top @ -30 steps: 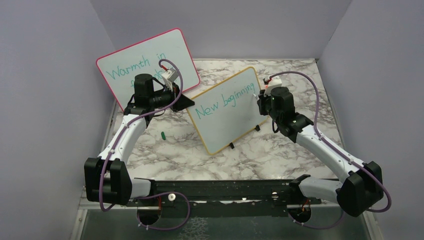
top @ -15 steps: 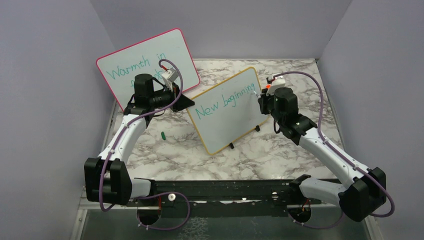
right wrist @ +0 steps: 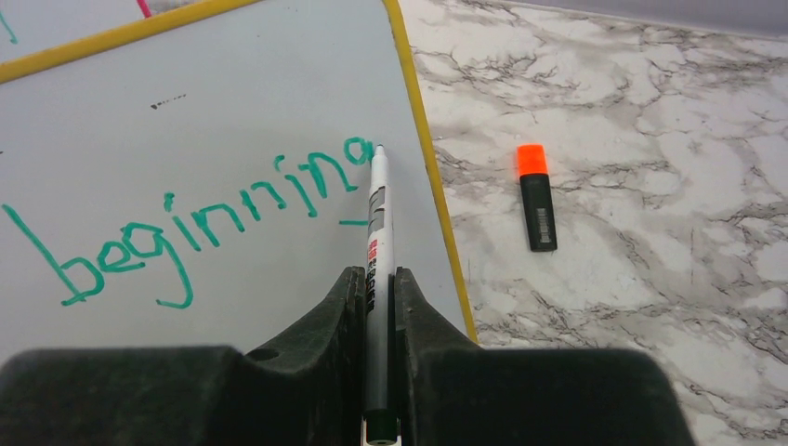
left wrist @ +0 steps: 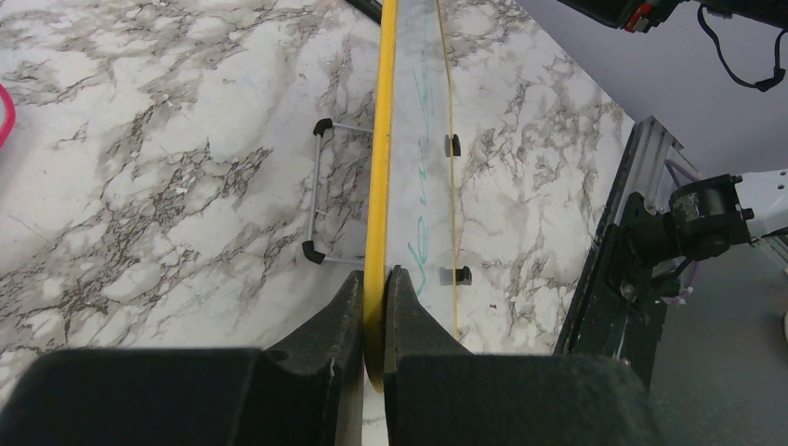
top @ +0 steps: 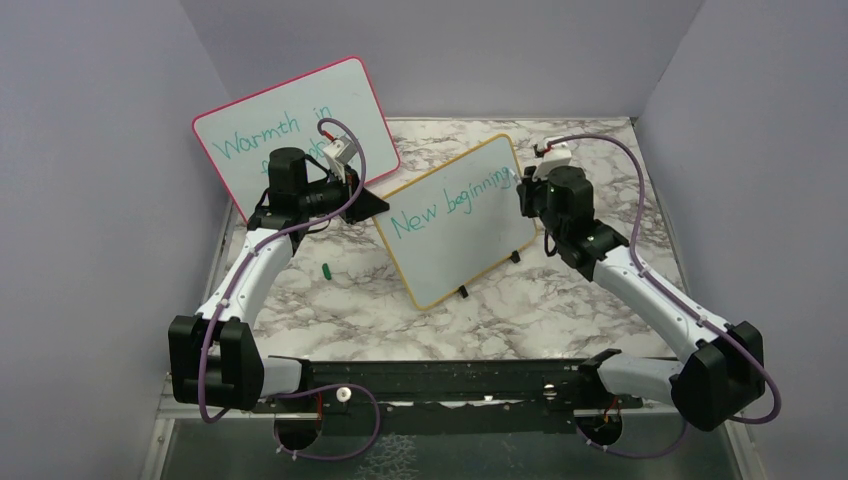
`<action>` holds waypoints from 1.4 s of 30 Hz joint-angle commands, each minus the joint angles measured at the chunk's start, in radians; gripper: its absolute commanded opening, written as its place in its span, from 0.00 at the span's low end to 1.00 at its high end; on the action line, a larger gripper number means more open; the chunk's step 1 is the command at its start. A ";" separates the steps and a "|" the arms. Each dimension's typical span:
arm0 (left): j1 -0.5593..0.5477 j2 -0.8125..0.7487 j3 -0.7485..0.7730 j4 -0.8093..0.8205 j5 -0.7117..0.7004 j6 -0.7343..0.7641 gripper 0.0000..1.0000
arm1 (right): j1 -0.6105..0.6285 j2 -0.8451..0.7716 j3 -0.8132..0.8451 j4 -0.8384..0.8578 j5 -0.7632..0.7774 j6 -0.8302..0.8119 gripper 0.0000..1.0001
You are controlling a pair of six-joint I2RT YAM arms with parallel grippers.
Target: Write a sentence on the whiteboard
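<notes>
The yellow-framed whiteboard (top: 450, 258) stands tilted at mid-table on small black feet. Teal words "New beginning" (top: 450, 204) run up its face. My left gripper (top: 374, 206) is shut on the board's left edge; in the left wrist view the fingers (left wrist: 374, 279) pinch the yellow frame (left wrist: 379, 158). My right gripper (top: 523, 194) is at the board's right edge, shut on a white marker (right wrist: 376, 218). The marker's tip touches the board (right wrist: 232, 93) at the last "g" of "beginning" (right wrist: 186, 223), close to the frame.
The pink-framed whiteboard (top: 300, 105) reading "Warmth in" stands behind the left arm. A small green cap (top: 326, 269) lies on the marble left of the board. An orange-capped black marker (right wrist: 535, 197) lies right of it. The board's wire stand (left wrist: 318, 190) shows behind. Walls enclose three sides.
My right gripper has moved slightly toward the back along the board's right edge with the marker, at the last letter. The left arm and the board have not moved.
</notes>
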State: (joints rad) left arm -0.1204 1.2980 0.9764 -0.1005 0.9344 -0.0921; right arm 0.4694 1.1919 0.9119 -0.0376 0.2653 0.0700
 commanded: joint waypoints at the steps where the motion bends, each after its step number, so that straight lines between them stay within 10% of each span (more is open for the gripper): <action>1: -0.004 0.023 -0.005 -0.056 -0.095 0.084 0.00 | -0.013 0.011 0.039 0.069 0.012 -0.013 0.00; 42: -0.004 0.022 -0.005 -0.056 -0.098 0.086 0.00 | -0.034 0.015 0.026 0.039 -0.096 -0.007 0.00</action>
State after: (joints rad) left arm -0.1204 1.2980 0.9764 -0.1005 0.9340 -0.0921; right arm 0.4374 1.2274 0.9340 0.0048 0.1925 0.0620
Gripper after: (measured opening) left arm 0.086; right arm 0.168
